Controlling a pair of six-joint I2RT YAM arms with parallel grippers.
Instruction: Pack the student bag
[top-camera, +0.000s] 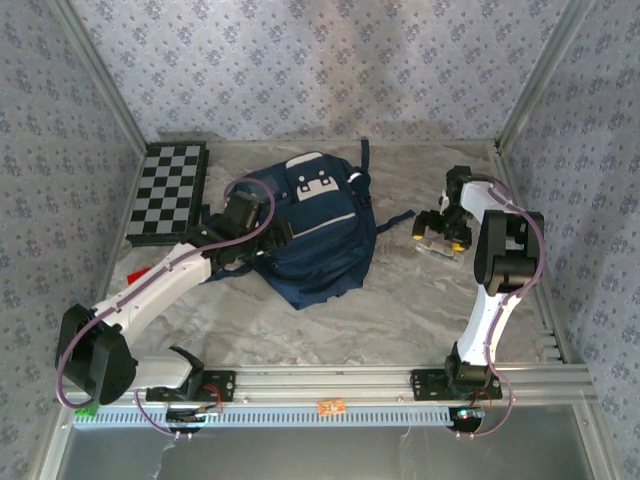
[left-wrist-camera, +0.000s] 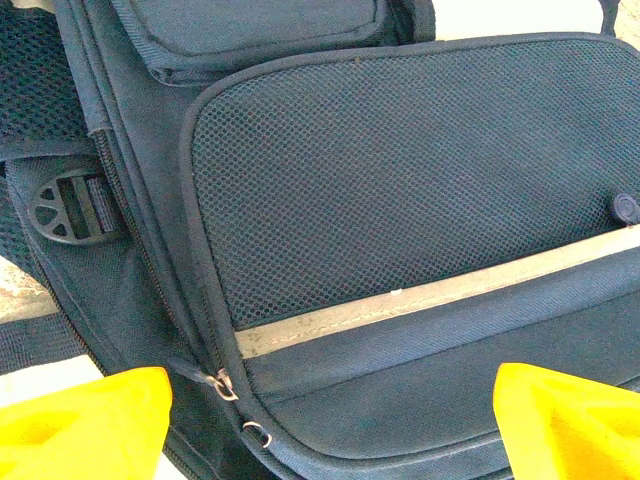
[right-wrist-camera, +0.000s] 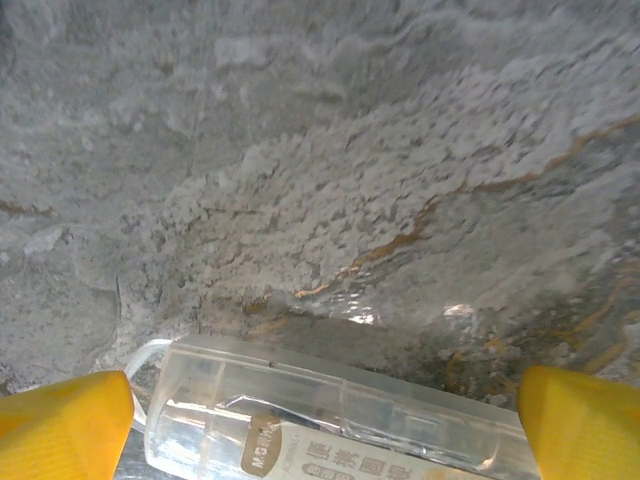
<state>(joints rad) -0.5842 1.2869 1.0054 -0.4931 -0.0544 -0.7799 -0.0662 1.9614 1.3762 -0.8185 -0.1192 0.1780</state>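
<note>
The student bag (top-camera: 310, 225), navy blue with white patches, lies flat in the middle of the table. In the left wrist view its mesh pocket (left-wrist-camera: 400, 170), grey stripe (left-wrist-camera: 420, 300) and two zipper pulls (left-wrist-camera: 222, 384) show close up. My left gripper (top-camera: 243, 240) (left-wrist-camera: 330, 430) hovers open over the bag's left side, its yellow fingertips (left-wrist-camera: 85, 425) wide apart with nothing between them. My right gripper (top-camera: 444, 226) (right-wrist-camera: 325, 430) is open and low over a clear plastic case (top-camera: 440, 243) (right-wrist-camera: 330, 420) that lies on the table, spanning the gap between the yellow fingers (right-wrist-camera: 585, 420).
A folded checkerboard (top-camera: 168, 192) lies at the back left. A small red object (top-camera: 137, 272) peeks out beside the left arm. Patterned walls and metal posts enclose the marbled table (top-camera: 400, 300).
</note>
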